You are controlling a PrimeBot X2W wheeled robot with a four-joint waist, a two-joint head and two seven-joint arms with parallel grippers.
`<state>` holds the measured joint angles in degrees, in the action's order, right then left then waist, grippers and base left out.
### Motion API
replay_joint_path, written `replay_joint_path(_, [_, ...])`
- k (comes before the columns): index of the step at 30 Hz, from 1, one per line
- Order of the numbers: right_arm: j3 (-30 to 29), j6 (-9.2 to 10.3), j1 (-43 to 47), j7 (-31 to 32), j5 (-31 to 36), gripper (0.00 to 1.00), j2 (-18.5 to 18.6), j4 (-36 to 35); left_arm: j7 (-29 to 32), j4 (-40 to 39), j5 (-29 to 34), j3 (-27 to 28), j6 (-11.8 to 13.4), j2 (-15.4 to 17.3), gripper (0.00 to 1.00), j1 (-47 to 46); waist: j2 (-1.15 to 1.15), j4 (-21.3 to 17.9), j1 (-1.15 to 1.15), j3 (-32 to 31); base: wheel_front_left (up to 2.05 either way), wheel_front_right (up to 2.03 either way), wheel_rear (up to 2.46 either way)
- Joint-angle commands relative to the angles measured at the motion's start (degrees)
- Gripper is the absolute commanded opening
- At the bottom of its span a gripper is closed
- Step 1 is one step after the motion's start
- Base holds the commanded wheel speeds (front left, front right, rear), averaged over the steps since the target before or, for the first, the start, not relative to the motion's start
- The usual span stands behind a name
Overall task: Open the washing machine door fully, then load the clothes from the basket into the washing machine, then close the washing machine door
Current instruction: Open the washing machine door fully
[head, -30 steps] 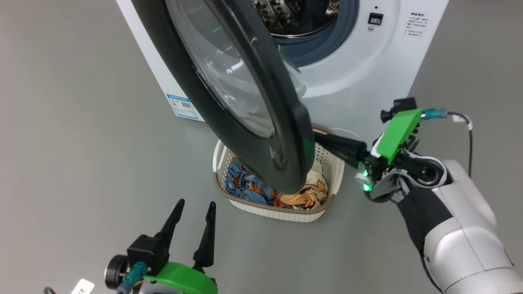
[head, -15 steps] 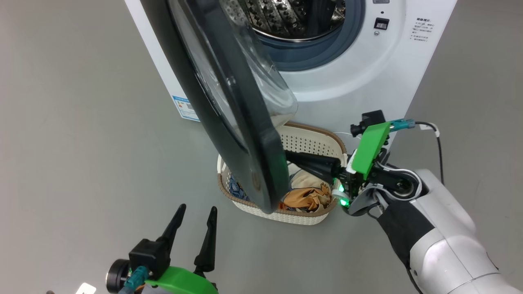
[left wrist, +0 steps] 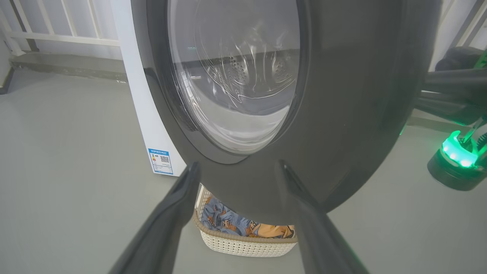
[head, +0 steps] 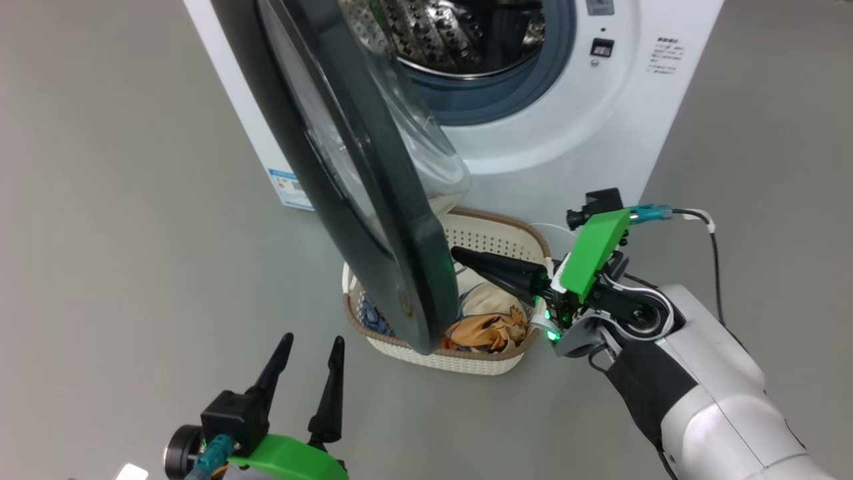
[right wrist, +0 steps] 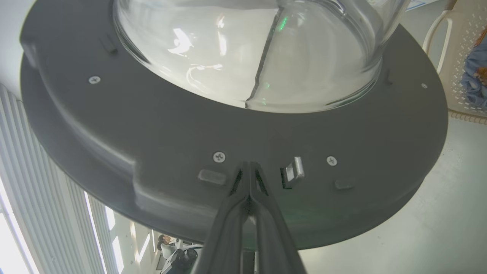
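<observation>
Glossy black at its rim, the washing machine door (head: 406,267) stands partly open and nearly edge-on to our head camera. Its glass bowl (head: 436,157) bulges toward the washing machine (head: 586,153). Past it we see the grey gasket (head: 496,100) and the perforated steel drum (head: 446,33).

Our right gripper (head: 458,254) has its 2 fingers pressed together with nothing between them. Their tips sit against the door's dark grey inner face, just beside the metal latch (right wrist: 293,171) near the free edge.

Our left gripper (head: 312,341) hovers well above the grey floor (head: 100,253) on the door's outer side. Its 2 fingers are spread wide and empty, clear of the door.

The basket (head: 466,360) sits on the floor in front of the machine, partly under the door's lower edge. The clothes (head: 483,330) lie inside it: an orange-tan piece, a cream one and a blue printed one. A blue energy label (head: 288,190) is stuck low on the machine's front panel, at the left of the head view.
</observation>
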<state>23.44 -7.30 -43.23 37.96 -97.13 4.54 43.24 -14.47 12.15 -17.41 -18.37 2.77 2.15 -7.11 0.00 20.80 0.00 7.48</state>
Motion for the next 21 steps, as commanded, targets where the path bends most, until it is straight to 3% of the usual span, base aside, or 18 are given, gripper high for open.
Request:
replay_joint_path(1, [0.4, -0.19, 1.3, -1.9, 1.3, 0.0, -0.4, -2.6, -0.5, -1.1, 0.8, 2.3, 0.2, 0.7, 1.0, -0.3, 0.0, -1.1, 0.0, -1.1, 0.0, 0.0, 0.0])
replay_joint_path(7, [1.9, -0.19, 5.2, -10.9, 9.9, 0.0, 4.0, -10.1, -0.5, -0.9, 0.8, 3.9, 0.4, 0.7, 1.0, 0.9, 0.0, -3.8, 0.0, -3.6, 0.0, 0.0, 0.0])
replay_joint_path(12, [6.1, -0.19, 10.7, -25.9, 23.5, 0.0, 10.0, -18.5, -0.5, -0.7, 1.7, 6.2, 0.0, 0.7, 1.0, 2.2, 0.0, -6.5, 0.0, -5.7, 0.0, 0.0, 0.0])
replay_joint_path(21, [13.1, -0.19, 18.0, -46.8, 43.4, 0.0, 16.2, -18.3, -0.5, -0.9, 3.0, 11.2, -0.6, 0.7, 1.0, 4.8, 0.0, -11.4, 0.0, -8.9, 0.0, 0.0, 0.0])
